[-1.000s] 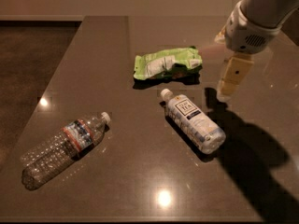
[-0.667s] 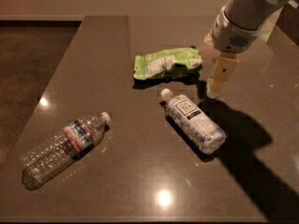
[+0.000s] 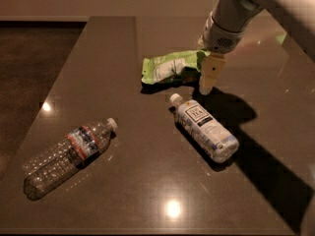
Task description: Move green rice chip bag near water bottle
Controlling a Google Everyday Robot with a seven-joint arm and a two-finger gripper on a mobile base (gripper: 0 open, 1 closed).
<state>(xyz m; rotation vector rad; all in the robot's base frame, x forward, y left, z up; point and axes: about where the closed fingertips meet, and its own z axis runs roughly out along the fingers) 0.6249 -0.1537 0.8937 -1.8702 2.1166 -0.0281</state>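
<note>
The green rice chip bag [image 3: 169,68] lies flat on the dark table [image 3: 147,181], at the back middle, with its white printed panel facing up. The gripper [image 3: 208,77] hangs from the arm at the upper right, right at the bag's right end and low over the table. The bag's right edge is partly hidden behind it. The water bottle [image 3: 69,154], clear and ribbed with a white cap and a red-and-blue band, lies on its side at the front left, far from both bag and gripper.
A shorter bottle [image 3: 204,128] with a white-and-dark-blue label lies on its side just in front of the gripper, cap pointing toward the bag. The table's left edge runs diagonally along the dark floor [image 3: 29,58].
The arm has swung left and slightly back, bringing the gripper from right of the bag up to its right end. The bag and both bottles have not moved.
</note>
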